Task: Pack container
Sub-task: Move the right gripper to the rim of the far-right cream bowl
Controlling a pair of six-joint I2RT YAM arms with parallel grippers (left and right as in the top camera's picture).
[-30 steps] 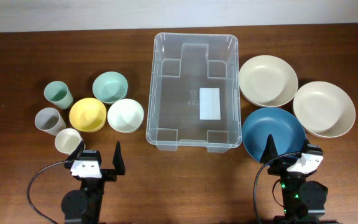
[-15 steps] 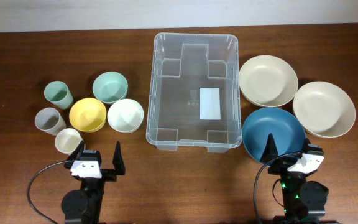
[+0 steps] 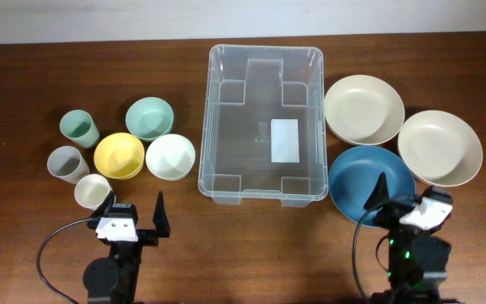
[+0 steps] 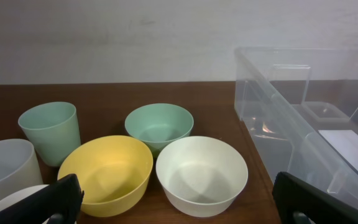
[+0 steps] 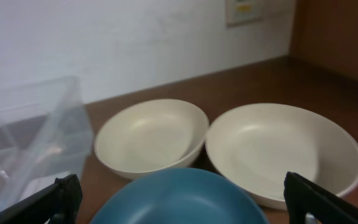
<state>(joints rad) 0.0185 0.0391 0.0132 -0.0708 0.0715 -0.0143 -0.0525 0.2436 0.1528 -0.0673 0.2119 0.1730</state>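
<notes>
No readable text; white label (image 3: 284, 140) on container (image 3: 265, 49) base illegible, wall plate (image 5: 247, 9) marking blurred

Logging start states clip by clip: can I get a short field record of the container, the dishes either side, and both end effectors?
centre: container, clear, holding only its white label
left side: green bowl, yellow bowl, white bowl, green cup, grey cup, cream cup
right side: rear cream bowl, outer cream bowl, blue bowl
left arm: left end effector open, empty, beside cream cup
right arm: right end effector open, empty, at blue bowl's near edge
packed so far: nothing
</notes>
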